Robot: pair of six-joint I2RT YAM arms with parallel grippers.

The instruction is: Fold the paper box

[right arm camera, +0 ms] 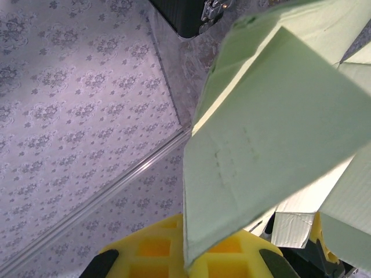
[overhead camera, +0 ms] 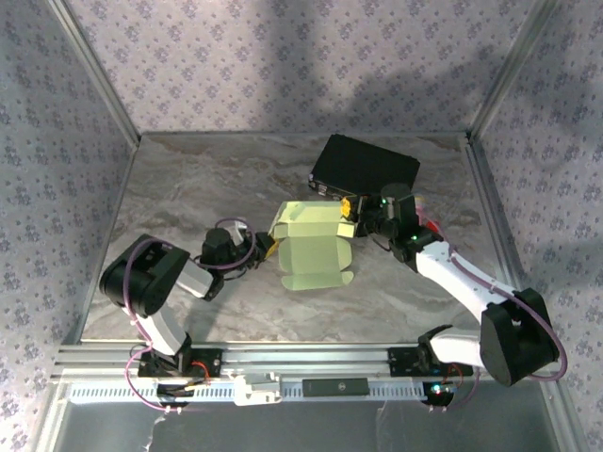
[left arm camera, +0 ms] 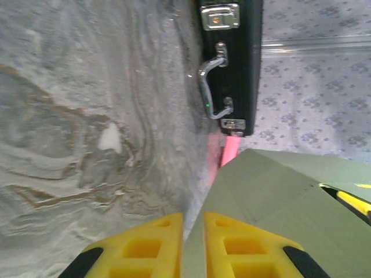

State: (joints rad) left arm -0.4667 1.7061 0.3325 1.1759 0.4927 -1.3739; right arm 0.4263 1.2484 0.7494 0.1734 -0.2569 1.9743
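The paper box is pale green card, partly folded, lying mid-table with its top panels raised. My left gripper is at its left edge. In the left wrist view the yellow fingers stand nearly together, with an empty gap between them and the paper box just beyond. My right gripper holds the box's upper right corner. In the right wrist view a flap of the paper box runs down into the shut right gripper.
A black case with a metal handle and latches lies just behind the paper box, close to the right gripper. Patterned walls enclose the marble table. A pink cable shows near the case.
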